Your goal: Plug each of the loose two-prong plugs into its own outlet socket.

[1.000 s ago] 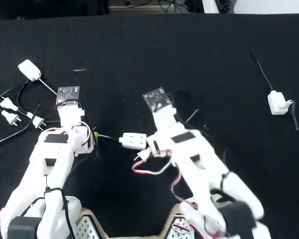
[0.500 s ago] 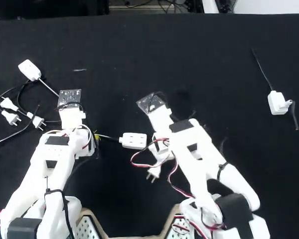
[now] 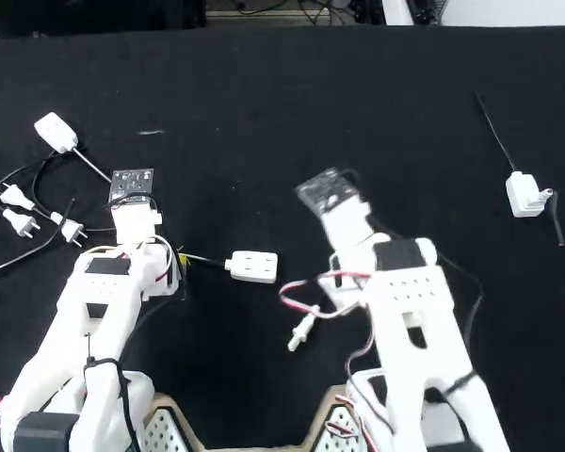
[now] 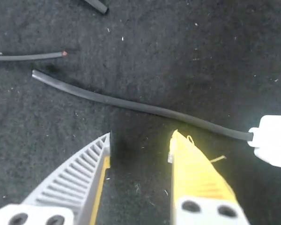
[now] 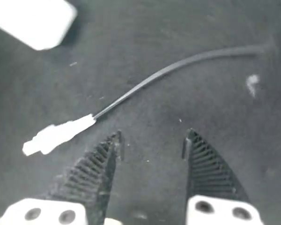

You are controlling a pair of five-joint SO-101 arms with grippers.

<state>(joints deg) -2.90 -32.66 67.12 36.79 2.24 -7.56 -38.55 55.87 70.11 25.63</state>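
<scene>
We are hovering the right gripper (image 5: 152, 140) over the black table (image 3: 264, 94) with its jaws spread wide and nothing between them. The white two-prong plug (image 5: 58, 133) is lying flat just outside one fingertip, not in the gap. Its long axis is running slantwise across the gripper's front, the cord end is sitting nearest that finger and the far end is pointing away. We are judging that the coming move turns on sliding sideways toward the plug and turning the wrist so the jaws close across its body.

The outlet socket block (image 3: 252, 266) is lying beyond the plug, on the left arm's side, with open cloth between the two. The left gripper (image 4: 140, 140) is also gaping empty, and the socket's black cable (image 4: 145, 108) is crossing just ahead of its fingertips. The right arm is sitting nearer the plug. Other loose plugs (image 3: 19, 223) are waiting well apart, beyond the left arm.
</scene>
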